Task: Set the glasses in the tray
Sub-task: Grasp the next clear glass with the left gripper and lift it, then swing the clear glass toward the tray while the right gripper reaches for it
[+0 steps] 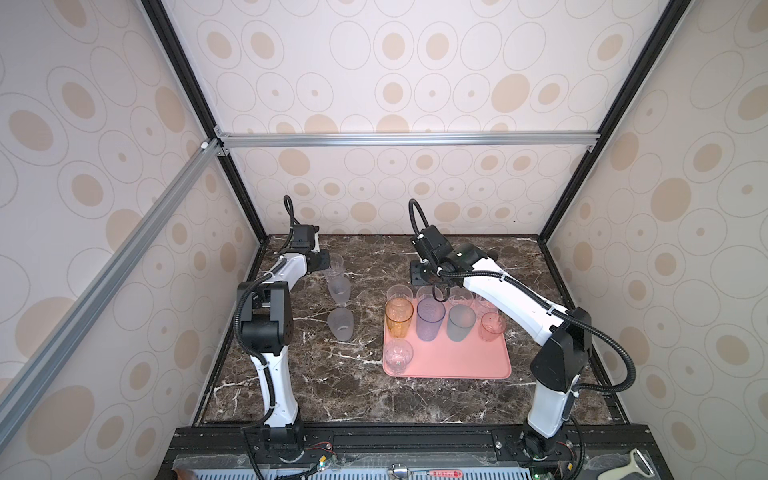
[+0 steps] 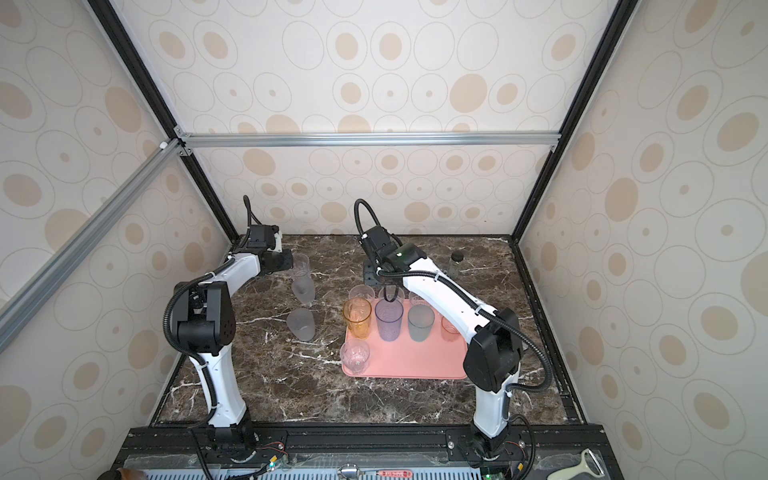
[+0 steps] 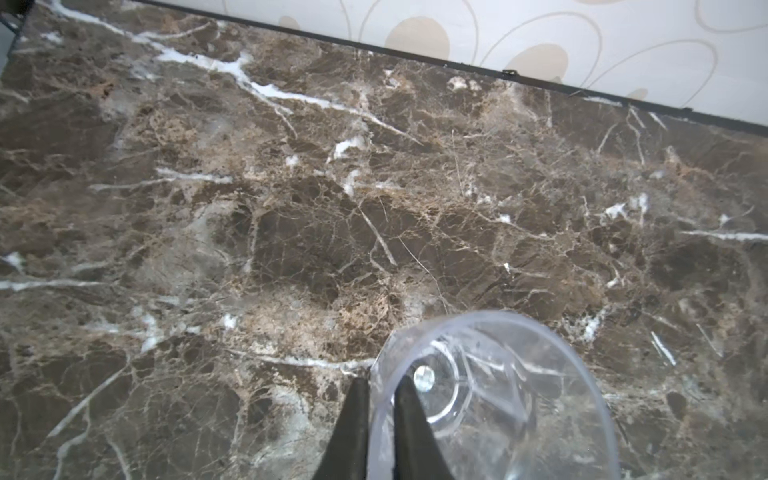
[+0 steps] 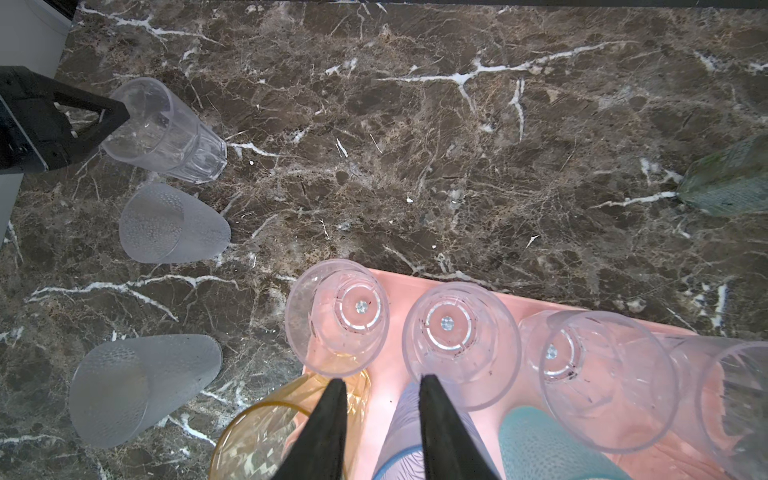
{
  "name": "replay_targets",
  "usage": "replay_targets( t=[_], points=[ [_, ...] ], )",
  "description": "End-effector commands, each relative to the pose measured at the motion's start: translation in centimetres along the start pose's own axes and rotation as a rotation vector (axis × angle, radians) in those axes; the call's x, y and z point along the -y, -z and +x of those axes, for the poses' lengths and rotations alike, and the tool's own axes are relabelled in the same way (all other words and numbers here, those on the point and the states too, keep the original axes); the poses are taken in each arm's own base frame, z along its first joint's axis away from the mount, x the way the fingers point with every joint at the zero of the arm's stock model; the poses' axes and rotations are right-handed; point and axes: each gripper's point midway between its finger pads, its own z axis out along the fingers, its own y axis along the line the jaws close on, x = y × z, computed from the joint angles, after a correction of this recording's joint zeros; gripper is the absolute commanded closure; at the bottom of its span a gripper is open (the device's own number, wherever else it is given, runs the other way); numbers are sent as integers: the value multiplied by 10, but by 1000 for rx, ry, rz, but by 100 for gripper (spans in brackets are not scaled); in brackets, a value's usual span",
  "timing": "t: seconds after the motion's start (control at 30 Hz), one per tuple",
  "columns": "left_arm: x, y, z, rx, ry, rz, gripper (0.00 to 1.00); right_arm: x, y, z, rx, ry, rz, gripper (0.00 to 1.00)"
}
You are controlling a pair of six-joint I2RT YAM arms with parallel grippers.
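Pinching the rim of a clear faceted tumbler, the left gripper has one black finger inside the thin wall and one outside, closed on that edge. A rim pinch probably suits this glass, since its faceted body looks wide and slippery to span. The tumbler is near the far left corner of the dark brown, white-veined marble bench; whether it is lifted clear cannot be told.

Just nearer along the left side stand two frosted tumblers, pebbled and milky, rims up and not yet collected.

On the right half of the bench lies the salmon-pink tray, flat with a low rim and rounded corners. Clear tumblers line its far edge. In front of them are a ribbed amber tumbler, a blue-purple tumbler, a teal tumbler and a small pink tumbler. A short cut-pattern tumbler sits by the near left corner. Packing toward the far edge seems meant to leave bare space nearer.

The right gripper hangs above the tray's far rows, fingers partly apart, holding nothing.
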Motion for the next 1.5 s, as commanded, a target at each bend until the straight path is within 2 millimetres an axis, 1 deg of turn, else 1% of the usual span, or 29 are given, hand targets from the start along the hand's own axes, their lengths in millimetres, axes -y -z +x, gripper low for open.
replay_targets(
  t=[0.0, 0.23, 0.33, 0.43, 0.53, 0.63, 0.73, 0.83, 0.93, 1.03, 1.1, 1.17, 1.27, 1.37, 1.47],
  points=[
    [1, 8, -14, 20, -28, -13, 89, 6, -2, 0, -2, -4, 19, 68],
    [2, -3, 1, -16, -25, 0, 89, 4, -1, 2, -5, -10, 10, 67],
    [3, -6, 5, -25, -25, 9, 95, 5, -1, 2, -6, -8, 13, 67],
    [6, -2, 0, -17, -32, 16, 100, 7, -1, 2, -4, -6, 20, 67],
    [7, 12, -14, 17, -42, 11, 100, 6, 0, 1, 2, -6, 18, 68],
    [9, 31, -32, 66, -47, 8, 100, 5, 0, -1, 4, -9, 14, 68],
    [14, 53, -49, 119, -35, 17, 100, 3, 0, -1, 1, -12, 4, 68],
    [23, 81, -65, 192, -4, 29, 100, -1, 1, -3, 2, -16, -11, 68],
    [43, 111, -78, 282, 12, 62, 100, -1, 1, -6, 9, -16, -10, 68],
    [64, 136, -81, 345, 26, 88, 100, -7, 5, -10, 15, -20, -28, 68],
    [81, 150, -80, 380, 37, 117, 100, -12, 11, -15, 29, -22, -37, 68],
    [109, 165, -73, 407, 40, 165, 100, -18, 22, -24, 69, -16, -34, 67],
    [143, 181, -58, 415, 56, 228, 100, -24, 39, -37, 144, -9, -26, 66],
    [173, 202, -45, 444, 108, 313, 100, -28, 55, -49, 215, -9, -21, 63],
    [195, 219, -37, 460, 104, 351, 100, -32, 70, -59, 272, 1, -17, 62]
  ],
)
